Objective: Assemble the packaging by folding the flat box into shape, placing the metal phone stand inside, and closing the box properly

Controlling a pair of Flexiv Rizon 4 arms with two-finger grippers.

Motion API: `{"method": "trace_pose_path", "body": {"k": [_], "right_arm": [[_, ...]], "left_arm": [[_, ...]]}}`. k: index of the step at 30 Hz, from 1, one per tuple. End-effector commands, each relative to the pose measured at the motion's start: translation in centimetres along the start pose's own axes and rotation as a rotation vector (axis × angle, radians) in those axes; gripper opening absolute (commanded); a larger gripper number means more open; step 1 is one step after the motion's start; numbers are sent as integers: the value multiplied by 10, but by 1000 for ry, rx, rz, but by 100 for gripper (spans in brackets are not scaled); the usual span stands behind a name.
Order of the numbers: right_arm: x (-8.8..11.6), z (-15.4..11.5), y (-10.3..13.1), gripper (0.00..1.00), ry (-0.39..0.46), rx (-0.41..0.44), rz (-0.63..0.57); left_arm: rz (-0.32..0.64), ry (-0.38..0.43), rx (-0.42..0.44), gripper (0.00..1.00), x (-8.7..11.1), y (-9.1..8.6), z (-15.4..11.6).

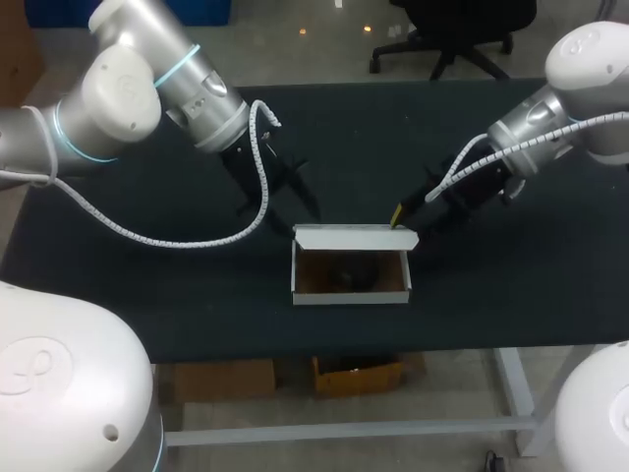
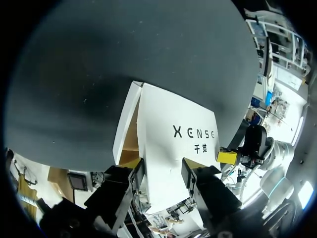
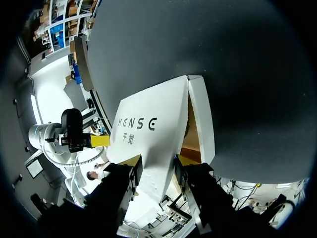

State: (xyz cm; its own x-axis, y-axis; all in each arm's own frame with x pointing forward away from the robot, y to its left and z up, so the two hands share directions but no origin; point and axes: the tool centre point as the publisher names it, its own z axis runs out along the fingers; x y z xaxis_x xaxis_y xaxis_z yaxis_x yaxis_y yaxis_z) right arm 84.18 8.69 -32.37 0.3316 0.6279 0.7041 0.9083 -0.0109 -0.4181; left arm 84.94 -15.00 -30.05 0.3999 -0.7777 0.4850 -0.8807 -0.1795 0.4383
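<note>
- Head view: the white box (image 1: 351,292) sits mid-table on the black table (image 1: 511,285), open on top with its brown inside showing. The lid (image 1: 354,236) stands up along the far edge.
- A dark shape (image 1: 346,278) lies inside the box (too murky for me to say what it is).
- The right gripper (image 1: 408,216) is just behind the lid's right corner, with one yellow tip right at the corner. That arm comes in from the right edge and slopes down toward the box.
- The left gripper (image 1: 293,205) is just behind the lid's left corner, on an arm that drops in from the upper left with its wrist angled down.
- Both wrist views look at the printed outer face of the lid from behind. On each gripper the fingers are spread apart, and the lid panel shows in the gap. Can't tell whether either one is actually touching it.
</note>
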Motion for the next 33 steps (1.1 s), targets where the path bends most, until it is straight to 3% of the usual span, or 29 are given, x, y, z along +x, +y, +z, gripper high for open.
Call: {"method": "trace_pose_path", "body": {"k": [1, 33], "right_arm": [[3, 4, 3, 40, -1, 6, -3], [-12, 5, -1, 42, 1, 4, -4]], "left_arm": [[1, 7, 2, 50, 0, 1, 3], [14, -6, 10, 54, -11, 2, 5]]}}
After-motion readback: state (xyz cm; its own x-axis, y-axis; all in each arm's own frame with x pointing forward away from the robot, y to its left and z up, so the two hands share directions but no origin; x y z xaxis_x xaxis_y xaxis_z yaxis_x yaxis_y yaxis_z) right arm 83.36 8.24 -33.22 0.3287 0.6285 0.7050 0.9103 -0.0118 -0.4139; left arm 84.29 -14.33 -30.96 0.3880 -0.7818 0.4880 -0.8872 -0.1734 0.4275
